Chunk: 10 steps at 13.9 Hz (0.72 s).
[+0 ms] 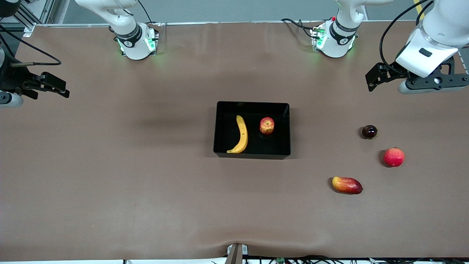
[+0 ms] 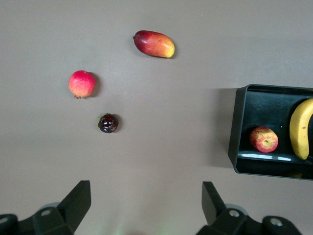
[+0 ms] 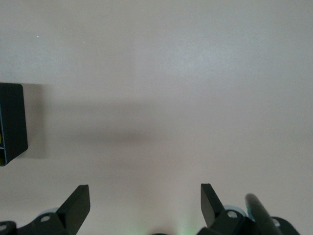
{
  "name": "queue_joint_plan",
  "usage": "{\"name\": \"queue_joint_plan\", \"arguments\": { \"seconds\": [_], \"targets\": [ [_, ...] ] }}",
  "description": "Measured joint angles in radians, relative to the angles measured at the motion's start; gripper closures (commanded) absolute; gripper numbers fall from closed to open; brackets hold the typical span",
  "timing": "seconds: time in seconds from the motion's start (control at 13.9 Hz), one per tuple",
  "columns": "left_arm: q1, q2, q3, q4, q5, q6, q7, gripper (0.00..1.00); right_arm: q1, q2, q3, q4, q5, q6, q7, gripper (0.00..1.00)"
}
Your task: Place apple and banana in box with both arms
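Observation:
The black box [image 1: 253, 104] sits mid-table. The yellow banana [image 1: 240, 135] and the red, yellow-streaked apple [image 1: 267, 125] lie inside it, side by side and apart. My left gripper [image 1: 374, 79] is open and empty, raised over bare table at the left arm's end. Its wrist view shows its open gripper [image 2: 145, 191], the box wall [image 2: 236, 127], the apple [image 2: 264, 139] and the banana [image 2: 301, 128]. My right gripper [image 1: 58, 87] is open and empty, raised over the right arm's end. The right wrist view shows its gripper [image 3: 145, 192] and a box corner [image 3: 11, 122].
Three other fruits lie toward the left arm's end: a small dark fruit [image 1: 369, 131], a pinkish-red round fruit [image 1: 394, 157] and an oblong red-and-yellow fruit [image 1: 347, 184]. They also show in the left wrist view: dark fruit [image 2: 108, 123], round fruit [image 2: 81, 83], oblong fruit [image 2: 154, 43].

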Motion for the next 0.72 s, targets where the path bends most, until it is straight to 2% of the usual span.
{"name": "queue_joint_plan", "arguments": {
  "seconds": [0.36, 0.72],
  "targets": [
    [0.014, 0.006, 0.005, 0.0, 0.0, 0.011, 0.002, 0.0, 0.001, 0.0, 0.0, 0.0, 0.0, 0.0, 0.0, 0.0],
    [0.047, 0.006, 0.007, -0.001, -0.054, 0.01, 0.032, 0.0, 0.001, 0.0, 0.0, 0.0, 0.0, 0.0, 0.0, 0.0]
  ]
}}
